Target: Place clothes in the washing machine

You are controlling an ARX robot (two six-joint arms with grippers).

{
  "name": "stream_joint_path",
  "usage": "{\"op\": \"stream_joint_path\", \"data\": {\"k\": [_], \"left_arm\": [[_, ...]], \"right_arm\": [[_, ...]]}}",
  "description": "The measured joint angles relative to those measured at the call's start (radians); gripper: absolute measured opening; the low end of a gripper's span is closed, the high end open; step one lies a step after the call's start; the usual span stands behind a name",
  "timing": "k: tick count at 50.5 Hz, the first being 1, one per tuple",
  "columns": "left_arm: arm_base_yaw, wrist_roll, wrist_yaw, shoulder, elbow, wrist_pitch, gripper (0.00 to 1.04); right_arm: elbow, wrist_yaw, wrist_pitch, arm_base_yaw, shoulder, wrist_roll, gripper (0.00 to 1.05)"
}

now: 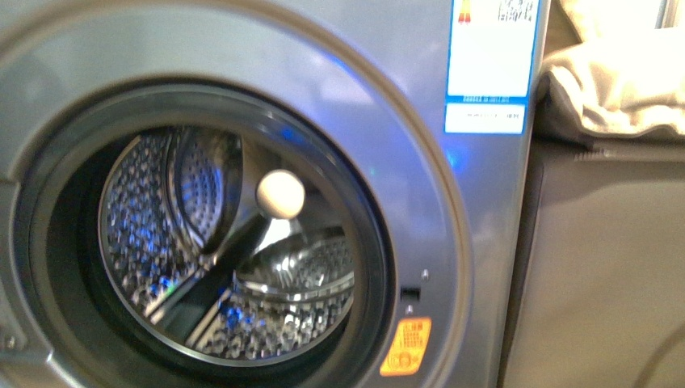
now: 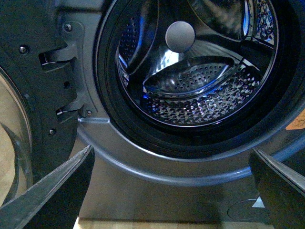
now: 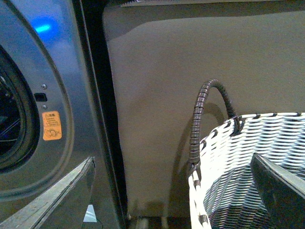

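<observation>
Ok, washing machine (image 1: 420, 162) dead ahead, standing tight against the left edge of the grey-beige cabinet (image 1: 606, 267). Front view's a bit blurred. The machine front is smooth silver-grey metal w/ a blue glow on it. The porthole rim (image 1: 367, 267) is a thick, dark round ring. Inside, the drum (image 1: 153, 234) is shiny steel, perforated all over, w/ a curved, dimpled lifter rib (image 1: 299, 271) low down. A pale round knob (image 1: 280, 194) sits mid-drum on a dark stalk.

Blue-white label sticker (image 1: 490, 56) is up near the machine's top right corner, and the orange warning sticker (image 1: 406, 346) is low, just beside the rim. The door (image 2: 28, 95) is swung open, w/ a dark inner frame, a bolted hinge (image 2: 62, 52) and a clear glass bowl at its edge.

My left gripper (image 2: 170, 150) is spread wide w/ nothing in it. Its dark, flat, wedge-shaped fingers (image 2: 57, 191) frame the porthole's lower lip.

My right gripper (image 3: 171, 157) is also spread wide and holds nothing, over by the cabinet's matte, plain front. Just beside it is a white woven basket (image 3: 248, 143) of matte, soft rope cords, w/ an arched handle (image 3: 196, 124) wrapped in dark cord.

Thick beige padded fabric (image 1: 614, 89), soft and rumpled, is heaped on the cabinet's top at its left corner.
</observation>
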Motion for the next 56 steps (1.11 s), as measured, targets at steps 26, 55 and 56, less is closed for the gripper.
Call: {"op": "stream_joint_path", "data": {"k": [26, 55, 56], "left_arm": [[0.000, 0.000, 0.000, 0.000, 0.000, 0.000, 0.98], [0.000, 0.000, 0.000, 0.000, 0.000, 0.000, 0.98], [0.000, 0.000, 0.000, 0.000, 0.000, 0.000, 0.98]], "right_arm": [[-0.002, 0.110, 0.577, 0.071, 0.257, 0.077, 0.97], [0.401, -0.255, 0.121, -0.224, 0.801, 0.254, 0.97], [0.412, -0.254, 0.111, -0.231, 0.813, 0.251, 0.97]]}}
